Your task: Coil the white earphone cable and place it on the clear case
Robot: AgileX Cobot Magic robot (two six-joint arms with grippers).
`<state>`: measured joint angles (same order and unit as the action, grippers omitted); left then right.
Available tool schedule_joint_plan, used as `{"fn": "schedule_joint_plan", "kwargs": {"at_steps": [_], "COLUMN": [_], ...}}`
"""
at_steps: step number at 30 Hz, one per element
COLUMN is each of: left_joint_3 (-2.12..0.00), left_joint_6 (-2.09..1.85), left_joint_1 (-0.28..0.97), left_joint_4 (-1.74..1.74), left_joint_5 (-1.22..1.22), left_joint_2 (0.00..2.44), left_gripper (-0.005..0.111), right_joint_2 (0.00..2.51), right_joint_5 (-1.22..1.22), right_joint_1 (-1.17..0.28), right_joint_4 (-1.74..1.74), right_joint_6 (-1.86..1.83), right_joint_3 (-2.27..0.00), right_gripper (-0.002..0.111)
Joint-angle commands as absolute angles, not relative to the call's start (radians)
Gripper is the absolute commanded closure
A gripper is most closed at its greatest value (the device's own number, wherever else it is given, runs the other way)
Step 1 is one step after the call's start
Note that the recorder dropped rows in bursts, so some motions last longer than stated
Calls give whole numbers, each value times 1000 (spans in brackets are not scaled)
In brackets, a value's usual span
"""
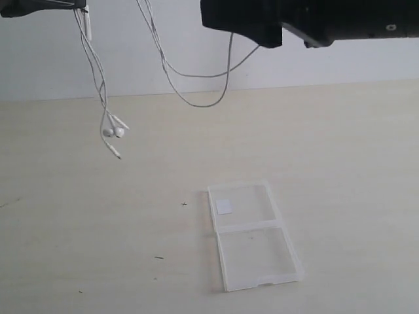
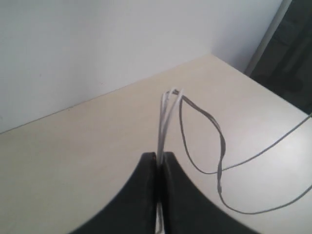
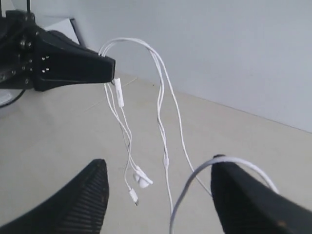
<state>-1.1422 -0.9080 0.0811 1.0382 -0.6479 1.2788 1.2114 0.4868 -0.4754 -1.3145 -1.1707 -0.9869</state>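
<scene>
The white earphone cable hangs in the air from my left gripper, which is high at the upper left. Its two earbuds and the plug dangle well above the table. In the left wrist view my left gripper is shut on the cable's strands. A long loop sags across to my right arm. My right gripper is open, and the cable lies draped over one fingertip. The clear case lies flat and opened on the table, below and apart from both grippers.
A small white square sticker marks the case's far half. The pale table runs back to a white wall. The right wrist view shows the left gripper, the inline piece and the earbuds.
</scene>
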Motion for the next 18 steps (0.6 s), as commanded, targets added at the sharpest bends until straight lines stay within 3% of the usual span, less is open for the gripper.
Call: {"fn": "schedule_joint_plan", "kwargs": {"at_steps": [1,14,18], "left_joint_3": [-1143,-1143,-1143], "left_joint_6": [-913,-913,-913], "left_joint_1": [79,79,79], "left_joint_4": [1122,1312,1312], "left_joint_5": [-608,-581,-551], "left_joint_2": [1281,1306,1322], "left_gripper": [107,107,107], "right_joint_2": [1173,1105,1013], "right_joint_5": [448,379,361], "right_joint_1": [-477,-477,-477], "right_joint_4": [-1330,-1387,-1054], "right_joint_6": [-1105,-1046,-855], "right_joint_3": [-986,-986,-986], "right_gripper": [48,48,44]}}
